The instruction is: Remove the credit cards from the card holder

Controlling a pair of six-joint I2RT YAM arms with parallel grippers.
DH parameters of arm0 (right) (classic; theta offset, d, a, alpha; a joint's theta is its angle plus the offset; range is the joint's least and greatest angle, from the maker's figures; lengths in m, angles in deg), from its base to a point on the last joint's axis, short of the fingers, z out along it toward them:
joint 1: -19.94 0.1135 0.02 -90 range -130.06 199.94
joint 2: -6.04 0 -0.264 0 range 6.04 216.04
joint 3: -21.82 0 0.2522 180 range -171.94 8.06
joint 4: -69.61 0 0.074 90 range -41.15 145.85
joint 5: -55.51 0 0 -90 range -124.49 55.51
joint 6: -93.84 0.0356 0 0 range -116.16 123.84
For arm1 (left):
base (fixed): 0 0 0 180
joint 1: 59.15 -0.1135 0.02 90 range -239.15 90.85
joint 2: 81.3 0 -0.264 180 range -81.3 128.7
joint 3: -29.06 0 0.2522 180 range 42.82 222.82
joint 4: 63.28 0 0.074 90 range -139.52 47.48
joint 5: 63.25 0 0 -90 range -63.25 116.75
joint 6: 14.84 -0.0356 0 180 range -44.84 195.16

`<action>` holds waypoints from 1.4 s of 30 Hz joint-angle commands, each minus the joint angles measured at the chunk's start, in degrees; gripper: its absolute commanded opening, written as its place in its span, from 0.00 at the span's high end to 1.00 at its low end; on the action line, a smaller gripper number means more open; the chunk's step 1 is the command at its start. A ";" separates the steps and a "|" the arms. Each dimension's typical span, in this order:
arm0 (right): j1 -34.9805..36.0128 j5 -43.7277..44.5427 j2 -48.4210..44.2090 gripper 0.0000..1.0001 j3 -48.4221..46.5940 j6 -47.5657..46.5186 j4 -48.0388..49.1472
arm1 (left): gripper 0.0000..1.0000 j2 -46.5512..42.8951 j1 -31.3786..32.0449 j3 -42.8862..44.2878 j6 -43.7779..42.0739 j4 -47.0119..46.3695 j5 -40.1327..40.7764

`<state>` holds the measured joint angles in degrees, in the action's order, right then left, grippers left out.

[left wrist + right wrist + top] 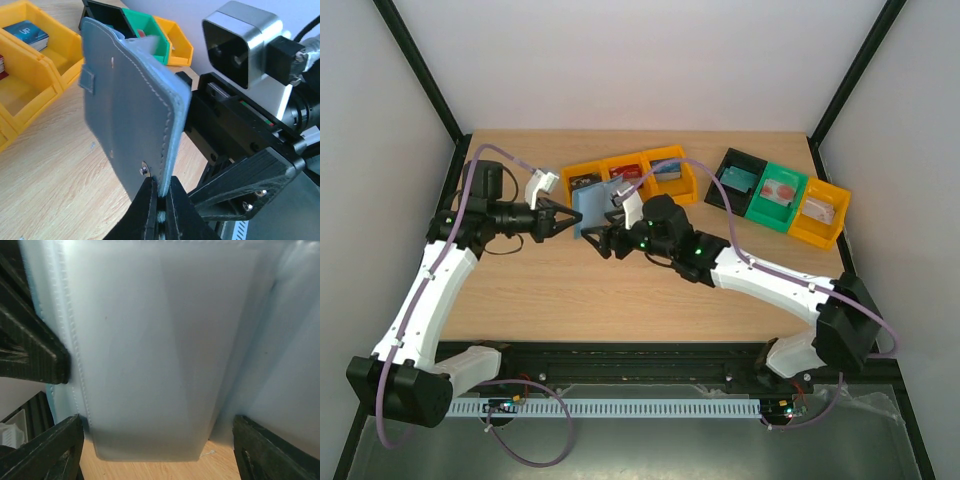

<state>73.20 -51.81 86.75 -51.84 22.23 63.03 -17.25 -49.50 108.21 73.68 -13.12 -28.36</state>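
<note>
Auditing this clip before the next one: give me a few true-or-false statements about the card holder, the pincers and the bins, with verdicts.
1. The left pincer is shut on the card holder. True.
2. The card holder lies flat on the table. False: it is held upright, off the wood.
3. The right pincer stands open at the clear sleeves. True.
4. The green bin is empty. False: a card lies in it.
</note>
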 commanded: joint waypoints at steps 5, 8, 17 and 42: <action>-0.03 -3.02 1.50 0.47 -2.59 -0.26 4.46 | 0.98 -1.47 -0.27 -1.57 -2.65 0.85 -10.69; -0.35 -1.45 1.18 0.73 -2.05 -0.24 3.95 | 0.98 -1.39 -0.30 -1.77 -2.88 0.99 -11.53; -8.24 1.33 -3.83 0.98 2.77 4.32 1.68 | 0.98 -1.74 -1.02 -0.74 -4.02 2.15 -10.68; -5.29 -5.33 -13.14 0.27 4.02 -2.92 0.75 | 0.98 -1.70 -2.18 -1.46 -1.28 0.03 -5.88</action>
<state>64.78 -61.82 78.64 -48.30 20.11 59.11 -17.90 -51.38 107.05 72.00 -12.68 -34.19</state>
